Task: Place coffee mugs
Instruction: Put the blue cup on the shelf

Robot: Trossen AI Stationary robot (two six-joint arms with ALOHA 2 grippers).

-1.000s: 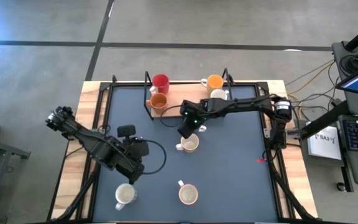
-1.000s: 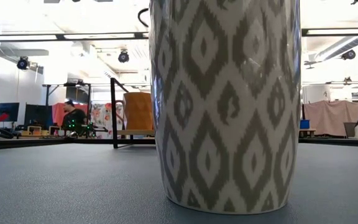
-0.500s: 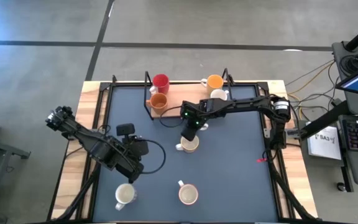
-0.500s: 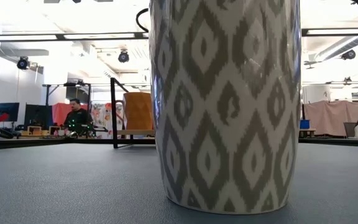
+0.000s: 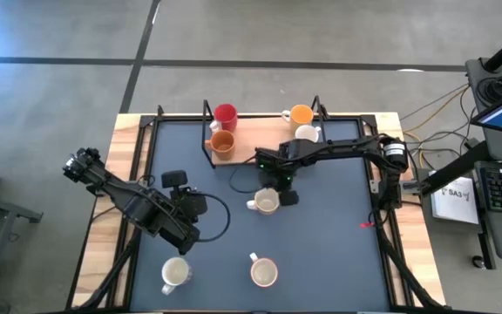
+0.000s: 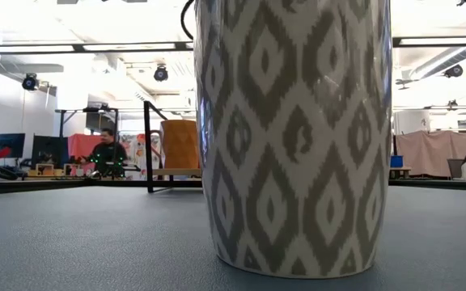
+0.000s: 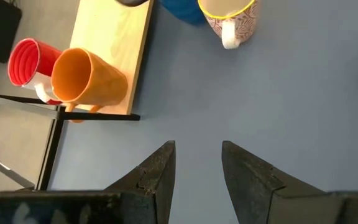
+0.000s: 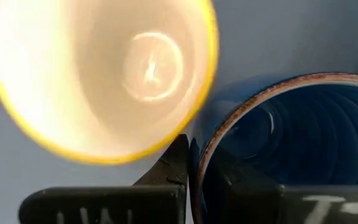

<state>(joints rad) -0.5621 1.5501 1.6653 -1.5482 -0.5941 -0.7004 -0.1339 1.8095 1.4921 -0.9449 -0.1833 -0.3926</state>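
Observation:
The blue mug (image 8: 291,143) stands mouth up at mid-table, close beside a cream mug with a yellow rim (image 8: 98,74). My right gripper (image 5: 279,187) is above both and shut on the blue mug (image 5: 290,198). A red mug (image 5: 225,114) and an orange mug (image 5: 222,142) stand upright on a wooden board (image 5: 247,150) at the far edge. Another orange mug (image 5: 301,114) and a white mug (image 5: 306,133) sit at its right end. Two pale mugs (image 5: 175,273) (image 5: 264,272) stand near the front. My left gripper (image 7: 197,168) hangs open over the table's left half. My right gripper has the blue mug's rim (image 8: 197,155) on the side next to the cream mug. One finger (image 8: 174,165) is outside the wall and the other is inside the mug. The fingers come from above, pointing steeply down. The mug is upright, mouth up.
A black metal frame (image 5: 207,131) stands around the wooden board at the far edge. In the low view a grey-and-white diamond-patterned mug (image 6: 294,137) fills the middle, and people sit in the room behind. Bare dark mat (image 5: 338,235) lies on the right.
My right gripper has rolled about its own axis and shifted a little toward the table's right edge, from beside the cream mug to over the blue mug. My left arm has kept still.

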